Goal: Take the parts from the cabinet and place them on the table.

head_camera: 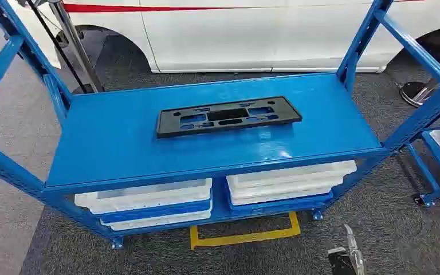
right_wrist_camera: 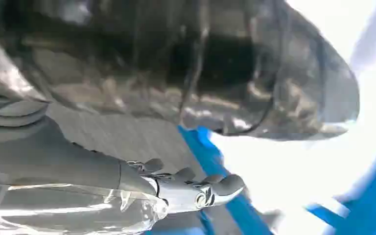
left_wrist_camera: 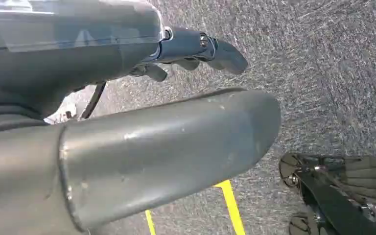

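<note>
Nearest to us, our left hand [left_wrist_camera: 176,112] hangs over grey carpet [left_wrist_camera: 333,73] crossed by yellow floor tape [left_wrist_camera: 231,205]; its thick thumb and darker fingers [left_wrist_camera: 210,49] lie apart, holding nothing. Our right hand [right_wrist_camera: 176,147] hangs beside a blue frame [right_wrist_camera: 205,147], fingers slightly curled around nothing that we can see (the glare makes us unsure, so we cannot tell whether it is apart or closed). Ahead stands the blue shelving cart [head_camera: 120,143]. White trays [head_camera: 143,197] sit on its lower shelf. On the top shelf, near the middle and toward the far edge, the black plastic part [head_camera: 229,116] lies flat. Beyond it is a white car [head_camera: 252,34].
</note>
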Action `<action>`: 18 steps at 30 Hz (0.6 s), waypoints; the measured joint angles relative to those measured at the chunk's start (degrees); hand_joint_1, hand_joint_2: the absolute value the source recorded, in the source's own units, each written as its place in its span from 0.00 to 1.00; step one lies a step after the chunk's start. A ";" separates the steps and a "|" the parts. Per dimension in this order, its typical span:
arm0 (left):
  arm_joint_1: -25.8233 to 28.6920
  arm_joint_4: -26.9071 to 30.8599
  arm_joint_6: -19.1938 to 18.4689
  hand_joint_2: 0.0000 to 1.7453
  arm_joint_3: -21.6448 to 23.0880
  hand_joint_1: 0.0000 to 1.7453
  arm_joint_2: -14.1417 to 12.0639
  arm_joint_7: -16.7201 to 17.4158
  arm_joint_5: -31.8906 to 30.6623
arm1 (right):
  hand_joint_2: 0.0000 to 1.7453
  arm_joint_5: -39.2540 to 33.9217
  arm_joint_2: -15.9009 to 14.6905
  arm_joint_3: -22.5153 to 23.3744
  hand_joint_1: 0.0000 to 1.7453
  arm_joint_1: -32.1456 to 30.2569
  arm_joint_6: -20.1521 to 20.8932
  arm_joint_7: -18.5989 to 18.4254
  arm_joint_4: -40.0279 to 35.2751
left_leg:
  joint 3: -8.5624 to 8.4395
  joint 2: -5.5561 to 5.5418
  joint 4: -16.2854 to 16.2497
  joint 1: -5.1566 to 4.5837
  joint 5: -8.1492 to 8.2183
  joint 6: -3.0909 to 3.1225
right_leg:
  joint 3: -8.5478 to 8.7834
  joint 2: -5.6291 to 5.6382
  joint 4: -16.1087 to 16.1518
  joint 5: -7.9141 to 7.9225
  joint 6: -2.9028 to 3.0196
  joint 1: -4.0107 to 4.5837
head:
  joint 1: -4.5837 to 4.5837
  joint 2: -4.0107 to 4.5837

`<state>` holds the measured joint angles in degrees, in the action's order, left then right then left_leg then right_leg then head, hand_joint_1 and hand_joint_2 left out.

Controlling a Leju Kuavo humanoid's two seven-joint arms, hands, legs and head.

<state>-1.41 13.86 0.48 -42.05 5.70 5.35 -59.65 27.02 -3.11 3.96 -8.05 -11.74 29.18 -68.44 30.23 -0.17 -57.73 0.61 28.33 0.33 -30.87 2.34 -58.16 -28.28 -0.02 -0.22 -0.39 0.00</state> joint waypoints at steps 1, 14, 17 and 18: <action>-0.05 -0.02 -0.13 0.00 -0.13 0.00 0.00 0.00 -0.69 | 0.00 1.06 -0.52 0.00 0.00 -0.29 -0.37 0.91 -1.84 | 0.00 0.00 0.00 0.00 0.00 0.00 | 0.00 0.00 0.00 0.00 0.00 0.01 | 0.00 0.00; -0.88 -0.66 -1.92 0.00 -1.55 0.00 -0.09 -0.35 -7.78 | 0.00 12.26 -6.45 -3.46 0.00 0.16 -2.12 3.01 -22.84 | 0.03 -0.04 0.01 0.00 -0.01 0.00 | -0.02 0.00 -0.07 0.00 0.00 0.00 | 0.00 0.00; -1.00 -0.79 -2.32 0.00 -1.55 0.00 -0.13 -0.85 -8.85 | 0.00 13.90 -7.65 -5.44 0.00 2.62 -0.17 -0.10 -25.48 | 0.02 -0.04 0.00 0.00 -0.04 0.04 | 0.01 -0.03 -0.07 0.00 0.00 0.01 | 0.00 0.00; -1.00 -0.79 -2.36 0.00 -1.55 0.00 -0.13 -0.85 -9.00 | 0.00 14.31 -7.91 -6.27 0.00 3.59 0.63 -1.25 -26.26 | 0.05 -0.05 0.01 0.00 -0.05 0.04 | 0.00 -0.03 -0.09 0.00 0.00 0.00 | 0.00 0.00</action>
<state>-2.41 13.07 -1.88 -43.60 5.57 4.50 -68.65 41.33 -11.01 -2.31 -4.46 -11.11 27.93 -94.70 30.28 -0.22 -57.72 0.61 28.28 0.36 -30.86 2.31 -58.25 -28.28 -0.02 -0.22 -0.39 0.00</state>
